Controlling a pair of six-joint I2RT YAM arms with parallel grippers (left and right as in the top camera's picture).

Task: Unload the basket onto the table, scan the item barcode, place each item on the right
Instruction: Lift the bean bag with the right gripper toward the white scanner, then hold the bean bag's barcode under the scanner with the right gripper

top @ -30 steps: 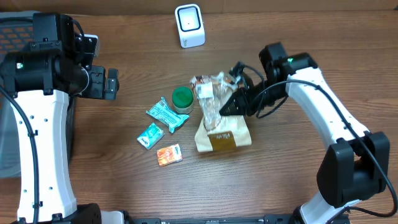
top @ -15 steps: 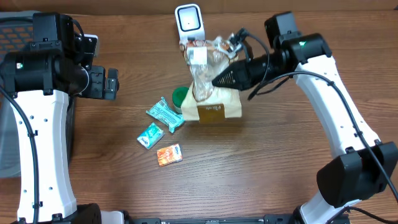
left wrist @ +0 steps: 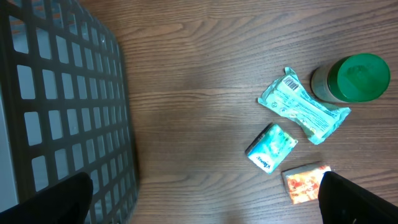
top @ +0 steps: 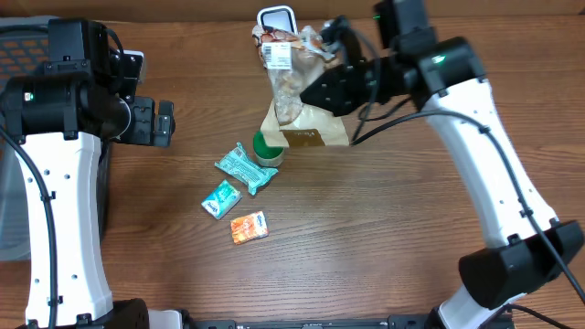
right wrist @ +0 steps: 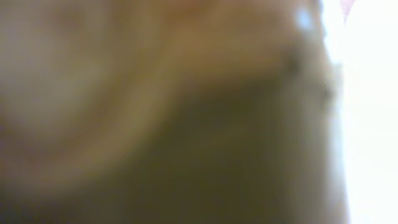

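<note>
The item is a clear and brown snack bag (top: 294,96) with a white barcode label (top: 277,57) at its top. It hangs in the air at the back of the table, its top right in front of the white scanner (top: 277,18). My right gripper (top: 309,93) is shut on the bag's right side. The right wrist view shows only a brown blur, the bag pressed close to the lens. My left gripper (top: 165,123) hovers far to the left, open and empty; in the left wrist view its fingertips (left wrist: 357,200) stand wide apart, with the basket on the left and the jar and packets on the right.
On the table below the bag lie a green-lidded jar (top: 267,146), a teal packet (top: 245,168), a smaller teal packet (top: 220,198) and an orange packet (top: 249,227). A grey mesh basket (left wrist: 56,93) stands at the left edge.
My right gripper has lifted the bag off the table and carried it back and left, up to the scanner. The left arm has stayed still.
</note>
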